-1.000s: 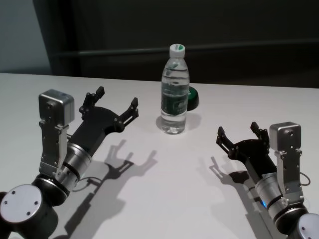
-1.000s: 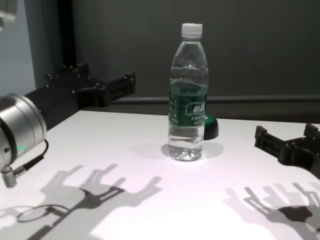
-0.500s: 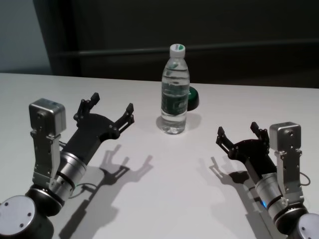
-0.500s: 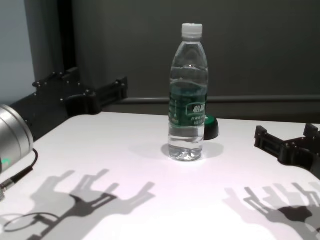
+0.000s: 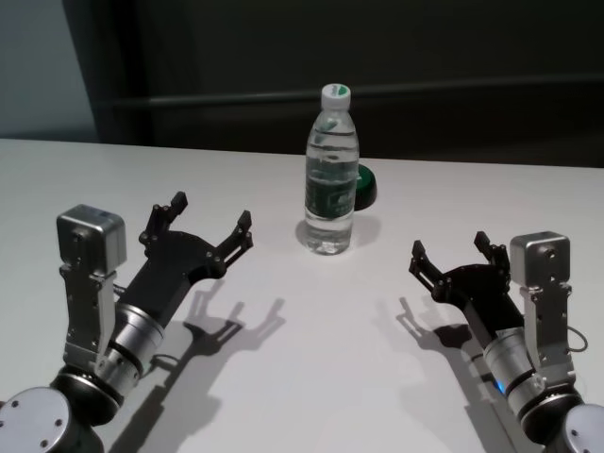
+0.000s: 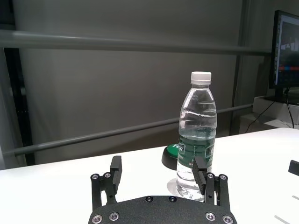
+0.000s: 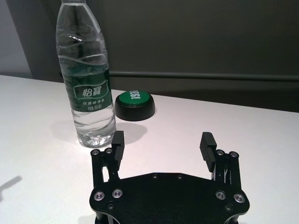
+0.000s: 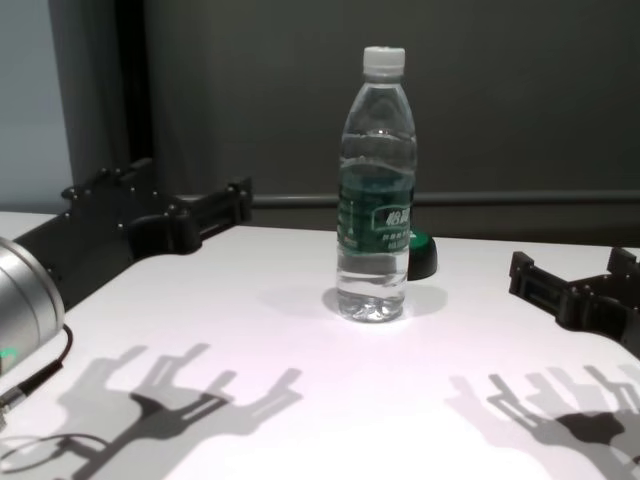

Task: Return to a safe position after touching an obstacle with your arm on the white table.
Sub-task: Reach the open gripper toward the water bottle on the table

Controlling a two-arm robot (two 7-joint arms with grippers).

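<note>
I see the obstacle (image 5: pixel 332 170) upright near the far edge of the white table (image 5: pixel 311 368). My left claw (image 5: pixel 198 225) and right claw (image 5: pixel 451 253) hover released, both apart from it.

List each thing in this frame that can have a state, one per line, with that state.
Water bottle: upright on the white table, cap on, part full, touched by neither arm.
Left pincer: open, empty, above the table, left of the bottle, apart from it.
Right pincer: open, empty, low over the table, right of the bottle, apart from it.
Black dome with green top: resting on the table behind the bottle, untouched.
</note>
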